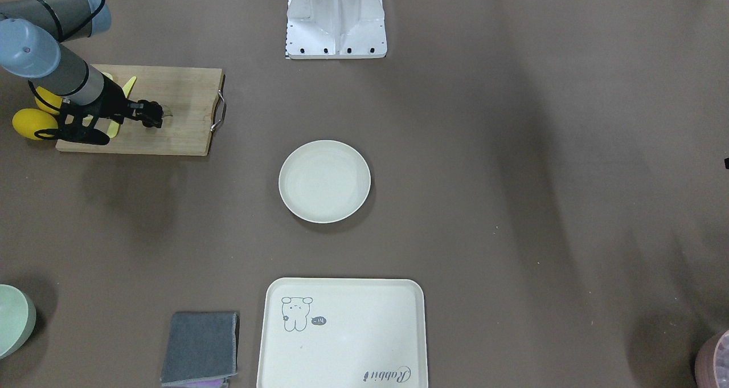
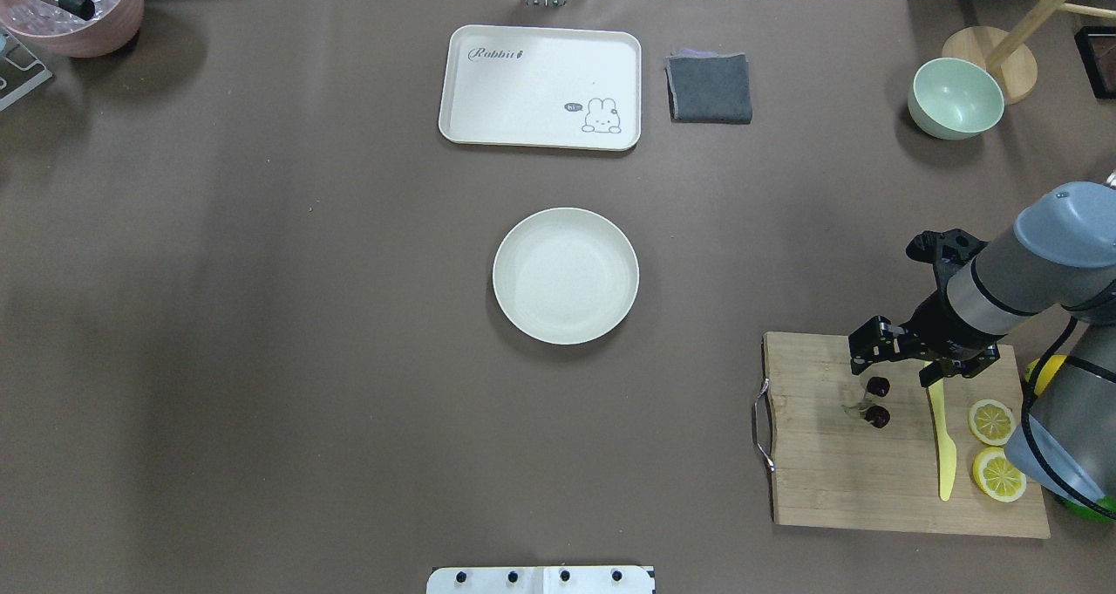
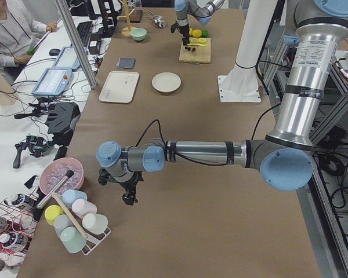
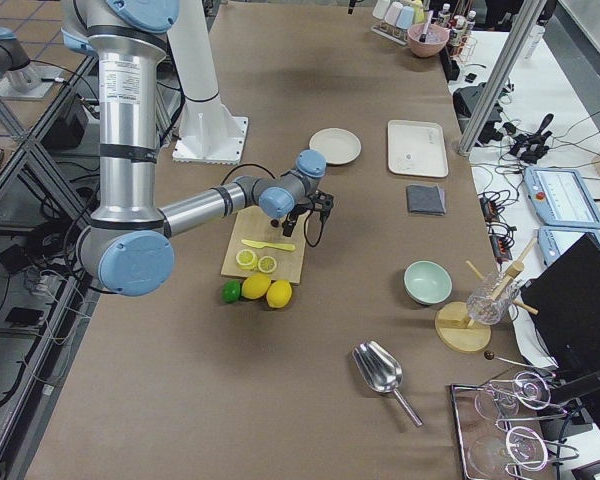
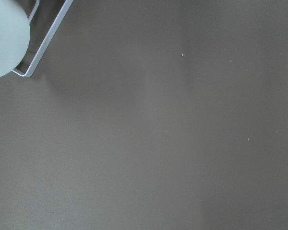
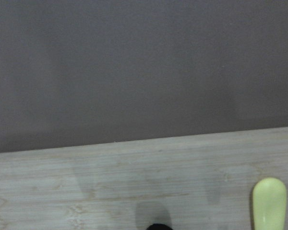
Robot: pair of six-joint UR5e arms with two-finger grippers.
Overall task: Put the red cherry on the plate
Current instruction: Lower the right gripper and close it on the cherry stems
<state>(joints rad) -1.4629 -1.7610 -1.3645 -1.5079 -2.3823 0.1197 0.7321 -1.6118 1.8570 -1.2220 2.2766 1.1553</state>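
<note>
The red cherry (image 2: 878, 400), two dark glossy fruits on pale stems, lies on the wooden cutting board (image 2: 828, 472) at the right. My right gripper (image 2: 860, 363) hangs low over the board, its tips right beside the cherry. Its jaws are wide open, though I cannot tell whether they are starting to close; a pale stem (image 1: 168, 113) pokes out past its tip. The right wrist view shows bare table, blurred board and a dark blob at its bottom edge. The round cream plate (image 2: 565, 276) sits bare at mid-table. My left gripper (image 3: 129, 197) hovers at the far left end of the table; whether its jaws are open or shut cannot be told.
On the board lie a yellow knife (image 2: 942, 441) and two lemon slices (image 2: 992, 421), with whole lemons (image 1: 33, 123) beside it. Beyond the plate are a cream tray (image 2: 540, 88), a grey cloth (image 2: 710, 88) and a green bowl (image 2: 956, 99). A pink bowl (image 2: 74, 10) sits far left.
</note>
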